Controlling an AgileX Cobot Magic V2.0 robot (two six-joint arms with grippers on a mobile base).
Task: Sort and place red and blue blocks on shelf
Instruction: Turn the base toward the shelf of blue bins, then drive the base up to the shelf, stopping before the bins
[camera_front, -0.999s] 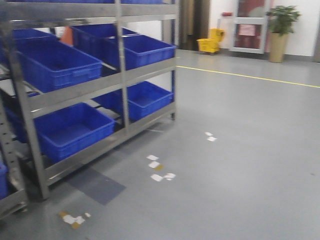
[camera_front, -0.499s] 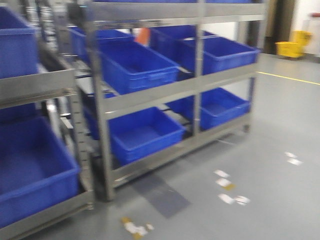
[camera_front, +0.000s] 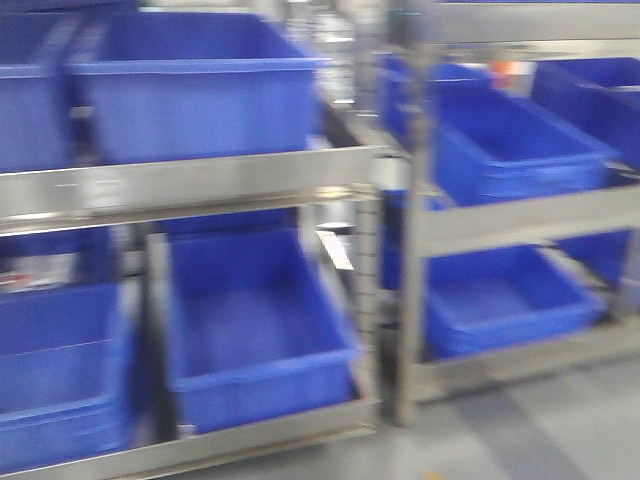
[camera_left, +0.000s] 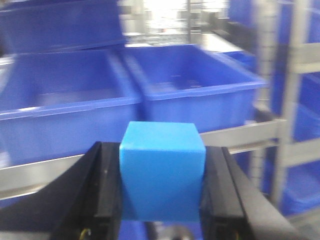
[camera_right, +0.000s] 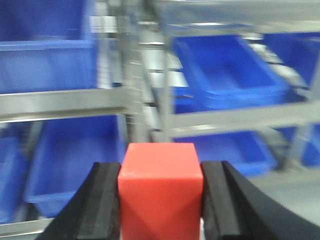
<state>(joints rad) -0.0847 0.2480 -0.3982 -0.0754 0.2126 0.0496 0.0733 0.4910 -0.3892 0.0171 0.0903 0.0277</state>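
Left gripper (camera_left: 161, 192): I had it clamped on the blue block (camera_left: 162, 165), one black jaw against each side face.
Blue block: held upright in my left grasp, in the air before the shelf (camera_front: 190, 182); a blue bin (camera_left: 192, 82) lay at its 12 o'clock.
Right gripper (camera_right: 160, 200): I had it clenched on the red block (camera_right: 161, 180) likewise.
Red block: sat squarely between my right jaws; a shelf post stood at its 12 o'clock.
Shelf: steel rails in tiers, blurred.
Blue bins: ranged on the tiers; contents could not be told.
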